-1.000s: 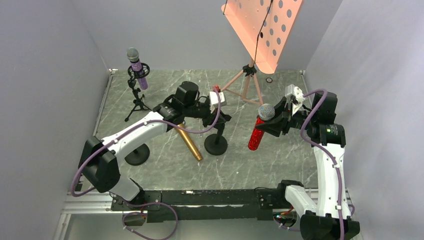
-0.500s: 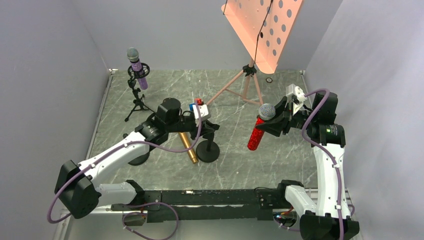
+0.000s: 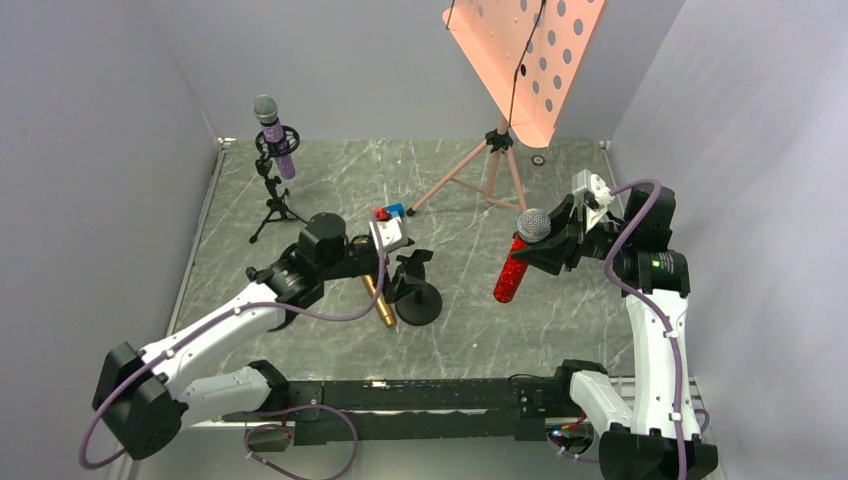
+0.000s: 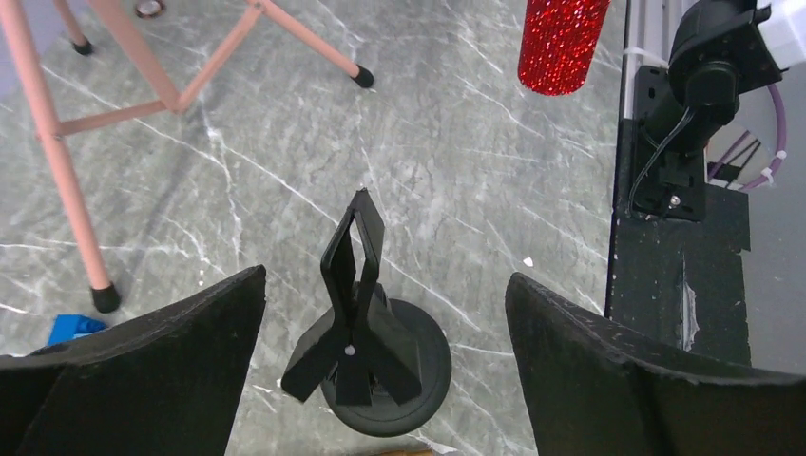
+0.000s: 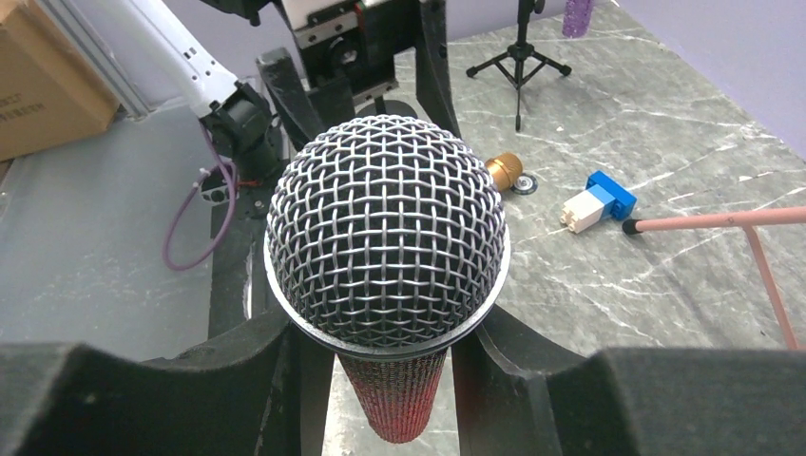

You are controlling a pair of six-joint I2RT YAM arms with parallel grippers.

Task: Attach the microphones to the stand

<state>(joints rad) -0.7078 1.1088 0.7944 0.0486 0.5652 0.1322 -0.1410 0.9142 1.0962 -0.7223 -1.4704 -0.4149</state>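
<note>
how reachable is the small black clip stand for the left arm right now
Likely yes. The left tool is held open beside the stand's clip, with nothing in between. The gold microphone lies beside the base, not across it.

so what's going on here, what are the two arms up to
The right gripper is shut on the red microphone, holding it upright above the table. The left gripper is open and empty, held beside the small black round-base stand. The gold microphone lies flat on the table beside that stand. The purple microphone already sits in the tripod stand at the back left.
</note>
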